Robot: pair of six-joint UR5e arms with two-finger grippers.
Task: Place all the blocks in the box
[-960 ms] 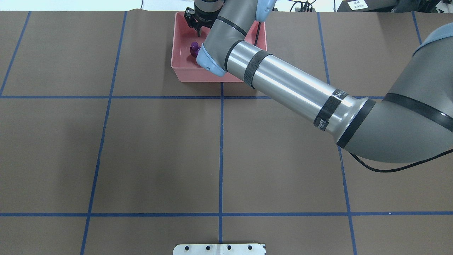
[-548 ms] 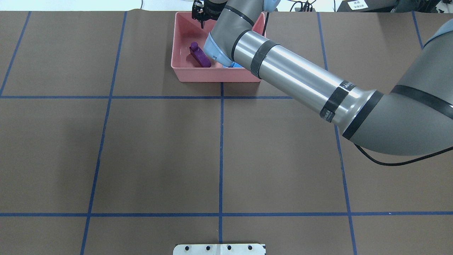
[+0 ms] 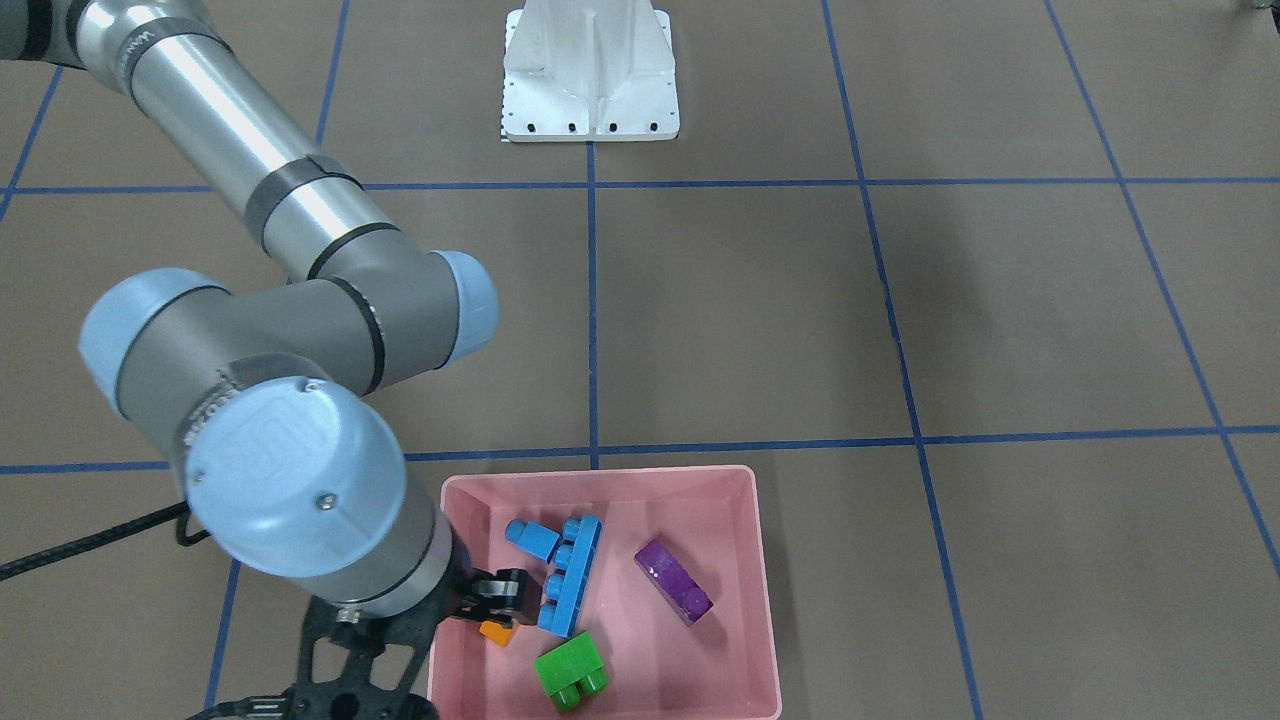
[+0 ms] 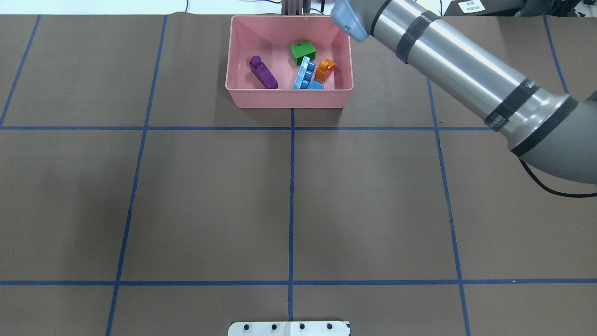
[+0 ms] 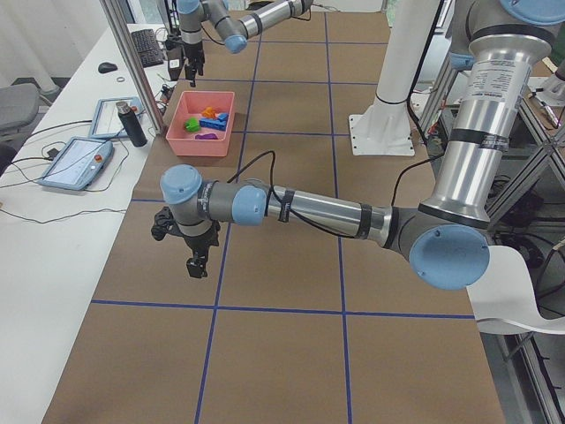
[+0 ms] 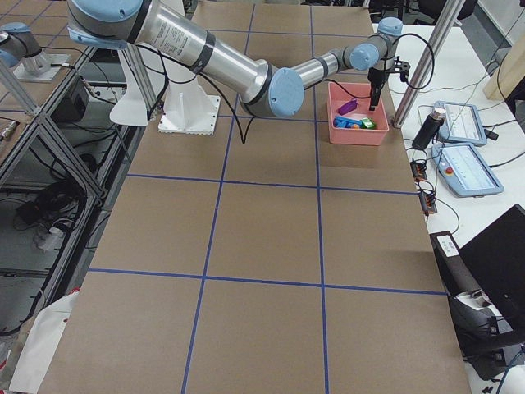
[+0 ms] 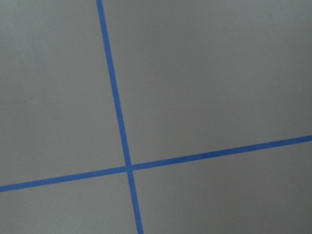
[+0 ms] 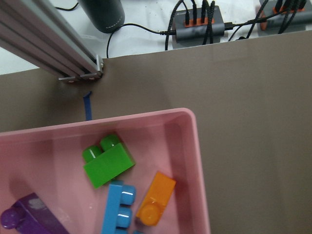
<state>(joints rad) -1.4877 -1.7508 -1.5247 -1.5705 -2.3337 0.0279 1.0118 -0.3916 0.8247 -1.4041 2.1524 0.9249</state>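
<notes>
Bright, even room light from above falls on the brown table (image 4: 210, 200). It leaves only soft shadows with blurred edges: 1 dim patch on the left part in the overhead view and a fainter one near the middle line. The bare metal tube of the right arm (image 4: 457, 60) carries a long white glare streak, which also shows in the front-facing view. Beyond the table's far edge, the overhead view is blown out to white. The floor of the box (image 4: 280, 99) has a faint sheen, and the blocks (image 4: 308, 70) cast short, pale shadows. The left wrist view is grey and low in contrast, with soft tape lines (image 7: 117, 107). The right wrist view is sharper, though the blocks at its near edge look slightly soft.
</notes>
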